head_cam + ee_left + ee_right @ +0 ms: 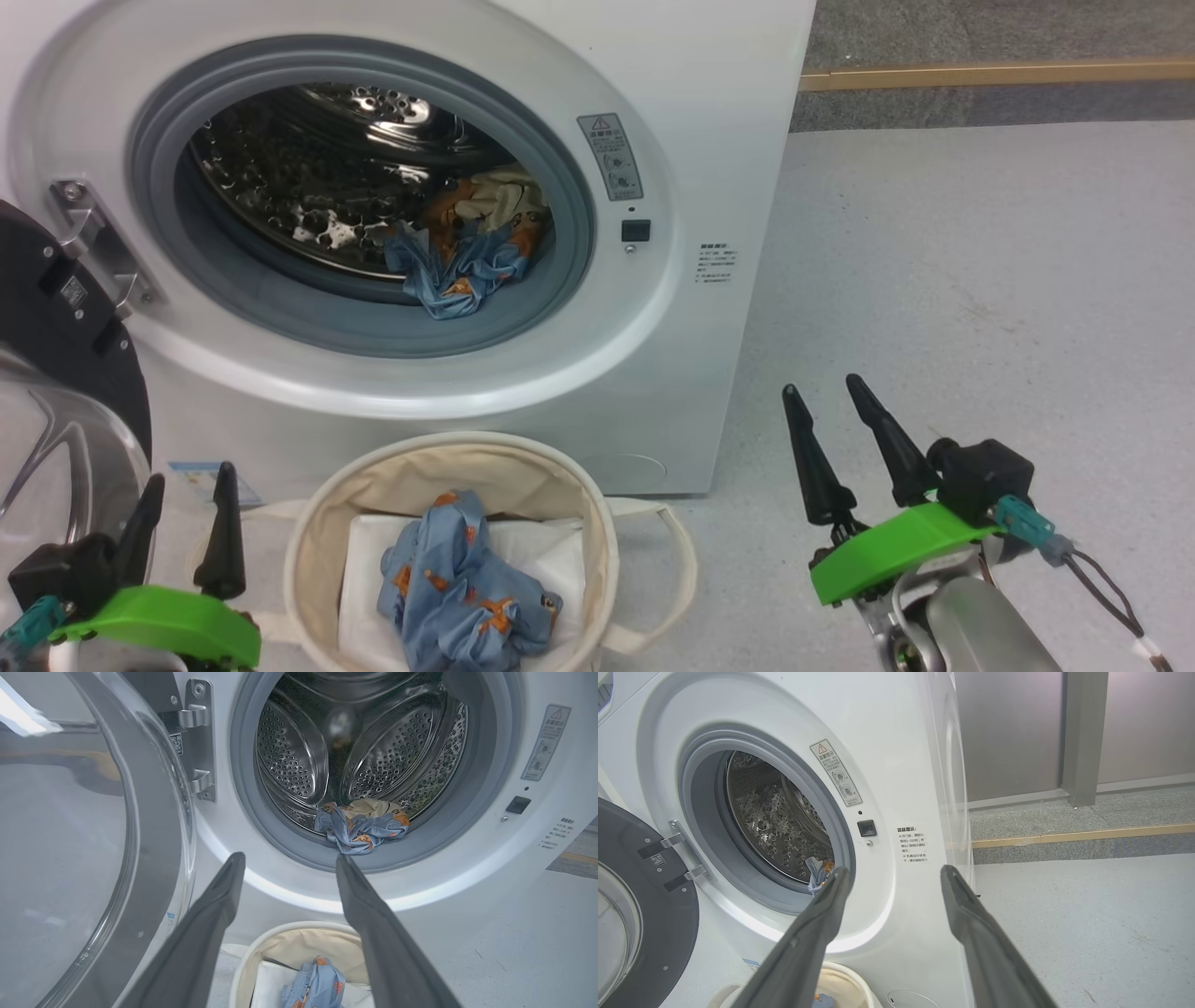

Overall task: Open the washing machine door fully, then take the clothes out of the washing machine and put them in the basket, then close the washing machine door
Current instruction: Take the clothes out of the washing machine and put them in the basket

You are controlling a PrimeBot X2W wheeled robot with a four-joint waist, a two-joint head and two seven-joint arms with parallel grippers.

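Pincers wide open, empty: left pincer, right pincer. door open, clothes in drum, one garment in basket.

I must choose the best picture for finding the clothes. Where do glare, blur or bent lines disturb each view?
Head view: sharp, bright glints on the drum; the clothes inside read clearly. Left wrist view: a white glare streak on the door glass, and the near fingers are soft. Right wrist view: the lens bows the side edge of the washing machine; the fingers are soft.
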